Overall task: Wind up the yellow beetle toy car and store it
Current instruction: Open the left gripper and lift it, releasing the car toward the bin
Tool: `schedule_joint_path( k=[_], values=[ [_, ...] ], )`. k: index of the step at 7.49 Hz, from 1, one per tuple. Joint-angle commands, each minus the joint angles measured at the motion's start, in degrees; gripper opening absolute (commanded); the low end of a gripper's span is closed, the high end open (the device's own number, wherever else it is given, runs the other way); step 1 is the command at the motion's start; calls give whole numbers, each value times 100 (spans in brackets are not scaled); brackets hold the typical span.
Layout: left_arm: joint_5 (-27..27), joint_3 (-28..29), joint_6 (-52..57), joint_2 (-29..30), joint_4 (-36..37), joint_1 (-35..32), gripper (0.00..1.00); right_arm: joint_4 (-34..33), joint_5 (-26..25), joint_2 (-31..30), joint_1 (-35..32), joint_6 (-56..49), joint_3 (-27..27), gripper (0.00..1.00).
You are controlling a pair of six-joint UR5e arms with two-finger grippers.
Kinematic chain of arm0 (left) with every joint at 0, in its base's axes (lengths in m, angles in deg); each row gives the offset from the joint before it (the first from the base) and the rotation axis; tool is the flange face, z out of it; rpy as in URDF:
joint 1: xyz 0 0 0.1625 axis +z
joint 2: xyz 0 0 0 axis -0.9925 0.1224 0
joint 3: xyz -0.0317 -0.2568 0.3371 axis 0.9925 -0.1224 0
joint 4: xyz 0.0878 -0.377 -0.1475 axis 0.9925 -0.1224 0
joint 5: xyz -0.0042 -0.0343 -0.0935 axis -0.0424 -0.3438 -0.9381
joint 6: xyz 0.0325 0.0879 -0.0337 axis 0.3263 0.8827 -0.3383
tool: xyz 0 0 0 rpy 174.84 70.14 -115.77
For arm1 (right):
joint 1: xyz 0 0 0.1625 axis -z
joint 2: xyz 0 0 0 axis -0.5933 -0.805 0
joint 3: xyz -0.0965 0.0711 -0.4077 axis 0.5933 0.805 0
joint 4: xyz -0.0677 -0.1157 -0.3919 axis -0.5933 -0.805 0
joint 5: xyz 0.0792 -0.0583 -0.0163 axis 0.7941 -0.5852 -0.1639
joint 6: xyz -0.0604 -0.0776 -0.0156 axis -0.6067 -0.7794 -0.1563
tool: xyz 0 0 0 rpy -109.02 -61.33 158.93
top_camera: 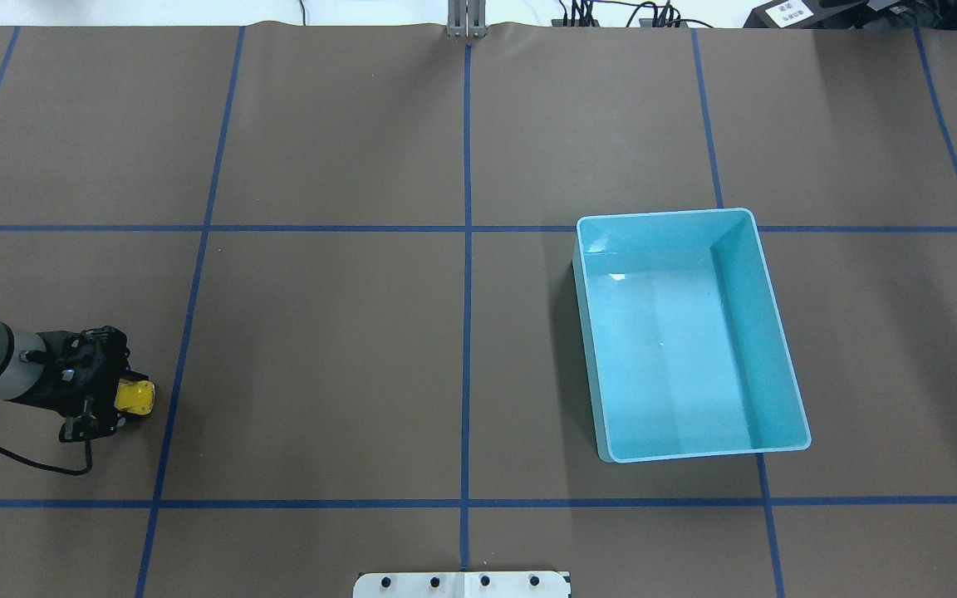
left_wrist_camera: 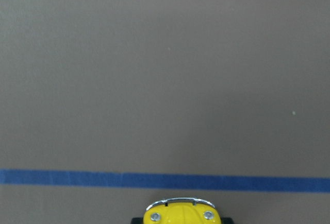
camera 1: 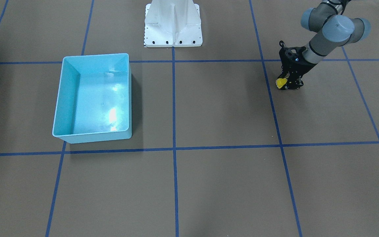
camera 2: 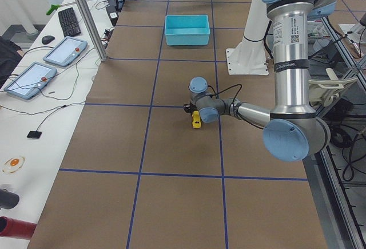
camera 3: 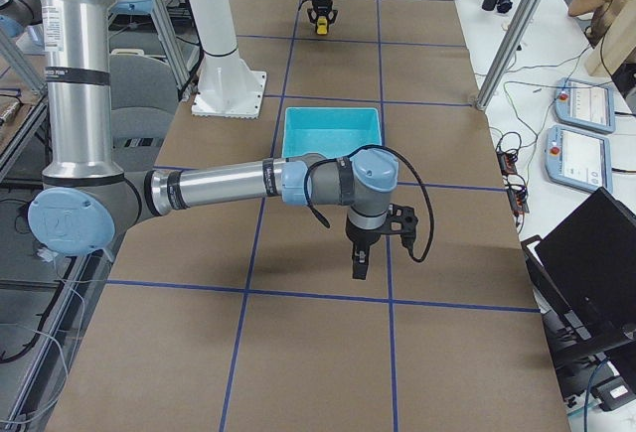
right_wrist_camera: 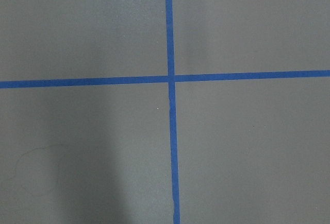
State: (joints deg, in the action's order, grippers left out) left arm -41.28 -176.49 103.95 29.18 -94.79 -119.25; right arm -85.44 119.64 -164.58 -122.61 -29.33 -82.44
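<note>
The yellow beetle toy car [top_camera: 136, 397] sits low over the brown table at the far left of the overhead view, and my left gripper [top_camera: 121, 401] is shut on it. In the front-facing view the car [camera 1: 281, 82] pokes out of that gripper [camera 1: 290, 86] toward the table's middle. The left wrist view shows only the car's [left_wrist_camera: 180, 213] yellow nose and silvery bumper at the bottom edge, just short of a blue tape line. My right gripper [camera 3: 359, 267] appears only in the exterior right view, pointing down over bare table, and I cannot tell its state.
An empty light-blue bin [top_camera: 591, 349] stands on the right half of the table, its wall [camera 1: 65, 95] far from the car. Blue tape lines grid the brown surface. The white robot base [camera 1: 173, 26] is at the near edge. Tablets and cables lie on side tables.
</note>
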Motion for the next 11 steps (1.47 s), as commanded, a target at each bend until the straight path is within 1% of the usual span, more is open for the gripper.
schedule_joint_path(
  k=[1, 2, 4, 8, 9, 11],
  values=[
    [8, -13, -33, -291, -319, -20, 99, -9, 0, 0, 0, 0, 0, 100],
    [17, -101, -94, -474, -442, -98, 100, 0, 0, 0, 0, 0, 0, 100],
    [61, -136, -288, -572, -619, -160, 100, 0, 0, 0, 0, 0, 0, 100],
    [61, -198, -297, -591, -611, -283, 100, -9, 0, 0, 0, 0, 0, 100],
    [61, -303, -549, -669, -558, -423, 100, 0, 0, 0, 0, 0, 0, 100],
    [87, -636, -1802, -862, -392, -450, 100, -9, 0, 0, 0, 0, 0, 100]
  ],
)
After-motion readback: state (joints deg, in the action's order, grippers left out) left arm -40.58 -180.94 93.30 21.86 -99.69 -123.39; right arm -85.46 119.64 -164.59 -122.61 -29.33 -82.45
